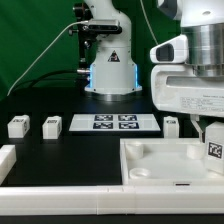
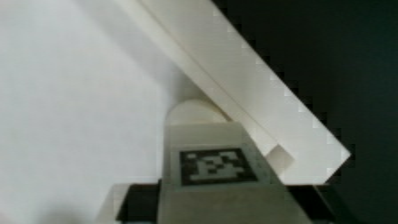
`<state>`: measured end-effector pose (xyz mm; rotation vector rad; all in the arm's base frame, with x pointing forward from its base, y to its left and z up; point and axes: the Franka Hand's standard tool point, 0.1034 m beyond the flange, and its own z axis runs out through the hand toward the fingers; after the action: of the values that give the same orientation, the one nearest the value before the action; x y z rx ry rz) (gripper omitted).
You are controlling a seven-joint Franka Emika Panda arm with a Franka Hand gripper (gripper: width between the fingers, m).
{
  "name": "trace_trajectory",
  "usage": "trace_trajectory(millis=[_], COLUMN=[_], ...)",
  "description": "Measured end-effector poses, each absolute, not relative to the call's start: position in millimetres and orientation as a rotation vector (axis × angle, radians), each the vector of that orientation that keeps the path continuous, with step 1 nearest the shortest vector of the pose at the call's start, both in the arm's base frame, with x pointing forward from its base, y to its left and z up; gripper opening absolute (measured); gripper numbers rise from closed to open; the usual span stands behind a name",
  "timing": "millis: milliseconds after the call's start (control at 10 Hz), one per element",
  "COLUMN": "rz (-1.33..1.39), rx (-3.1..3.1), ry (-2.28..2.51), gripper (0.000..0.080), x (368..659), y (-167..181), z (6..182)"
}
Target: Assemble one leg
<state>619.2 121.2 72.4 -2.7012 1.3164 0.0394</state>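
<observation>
My gripper (image 1: pixel 212 138) is shut on one leg (image 1: pixel 214 150), a stubby white block with a black-and-white tag, and holds it upright over the far right corner of the large white tray-like part (image 1: pixel 150 172). In the wrist view the leg (image 2: pixel 215 150) sits between my dark fingers (image 2: pixel 139 202). Its far end is next to the tray's raised rim (image 2: pixel 249 85), at a rounded corner socket; whether it touches is not visible. Three more legs lie on the black table: two at the exterior view's left (image 1: pixel 17 126) (image 1: pixel 51 125) and one at its right (image 1: pixel 171 124).
The marker board (image 1: pixel 113 123) lies between the loose legs. The arm's base (image 1: pixel 109 70) stands behind it. A white raised piece (image 1: pixel 8 160) sits at the front of the exterior view's left. A green backdrop closes the back.
</observation>
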Motion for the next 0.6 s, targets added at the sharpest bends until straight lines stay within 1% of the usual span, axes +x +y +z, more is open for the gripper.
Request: trace_trajectory(millis=[400, 600], rz=[0.101, 0.1], rx=[-2.395, -2.414], ry=[1.8, 1.775], gripper=[0.0299, 0.0298], x=[617.2, 616.6], y=[129.8, 132.5], z=[72.3, 72.3])
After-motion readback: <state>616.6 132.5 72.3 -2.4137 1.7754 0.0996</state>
